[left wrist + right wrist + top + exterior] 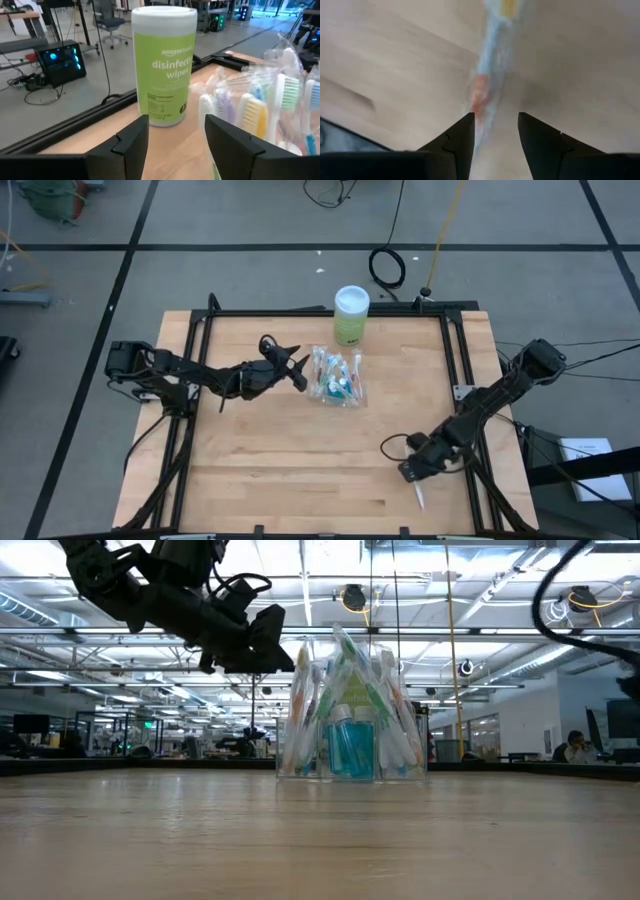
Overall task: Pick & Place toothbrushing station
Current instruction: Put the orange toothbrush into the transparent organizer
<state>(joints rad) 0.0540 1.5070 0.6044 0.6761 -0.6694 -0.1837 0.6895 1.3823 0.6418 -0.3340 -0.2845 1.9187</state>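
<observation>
The toothbrushing station (337, 377) is a clear plastic holder standing on its base at the middle of the wooden table. It holds several toothbrushes and a small blue bottle (350, 745). My left gripper (298, 370) is open and empty. It hangs just left of the holder and above the table (262, 645), pointing toward the holder's far side (175, 135). My right gripper (412, 470) is open near the table's front right, pointing down. A loose toothbrush (487, 70) lies on the table (419, 496) below it, its handle running in line with the gap between the fingers.
A green canister of disinfecting wipes with a white lid (351, 315) stands upright at the far edge, just behind the holder; it also shows in the left wrist view (162, 65). A black metal frame (300, 312) runs around the table's edges. Bare wood lies in front of the holder.
</observation>
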